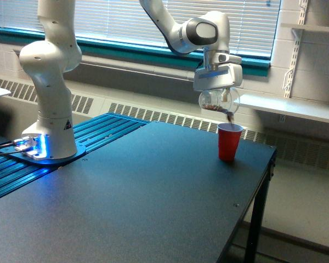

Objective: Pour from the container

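Note:
The container (218, 101), a clear plastic jar with brown bits showing through its wall, hangs tipped on its side above the far right of the table. My gripper (220, 96) is shut on it from the side. A thin brown stream (229, 118) falls from the jar's lower right lip into the red cup (229, 142). That cup stands upright on the dark table (131, 197) just below and slightly right of the jar.
The arm's white base (49, 82) stands at the exterior view's left on a blue ribbed platform (93, 137). The table's right edge (263, 175) runs close beside the red cup. A window with blinds and a white shelf (296, 107) lie behind.

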Controlling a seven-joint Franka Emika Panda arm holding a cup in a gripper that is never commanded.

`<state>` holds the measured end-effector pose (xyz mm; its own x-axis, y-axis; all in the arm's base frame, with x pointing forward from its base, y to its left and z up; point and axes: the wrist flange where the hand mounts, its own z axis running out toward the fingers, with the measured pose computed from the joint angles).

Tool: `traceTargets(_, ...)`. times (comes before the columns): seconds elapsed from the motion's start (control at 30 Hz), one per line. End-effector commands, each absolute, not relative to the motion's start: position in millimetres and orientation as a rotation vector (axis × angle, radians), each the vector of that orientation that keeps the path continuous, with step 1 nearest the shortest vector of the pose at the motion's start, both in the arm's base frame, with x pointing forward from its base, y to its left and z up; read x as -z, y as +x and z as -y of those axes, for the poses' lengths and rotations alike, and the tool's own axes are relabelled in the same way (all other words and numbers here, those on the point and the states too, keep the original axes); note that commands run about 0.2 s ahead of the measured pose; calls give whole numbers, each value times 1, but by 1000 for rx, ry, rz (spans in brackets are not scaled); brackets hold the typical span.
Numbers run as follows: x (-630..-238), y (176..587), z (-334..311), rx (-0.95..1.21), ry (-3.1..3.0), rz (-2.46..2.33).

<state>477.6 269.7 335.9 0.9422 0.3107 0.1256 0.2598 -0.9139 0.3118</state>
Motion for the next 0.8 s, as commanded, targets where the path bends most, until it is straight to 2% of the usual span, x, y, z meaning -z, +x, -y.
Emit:
traceTargets(0.03, -339, 476, -278, -218, 2775, -481)
traceTargets(0.8, -348, 477, -276, -116, 2730, -524)
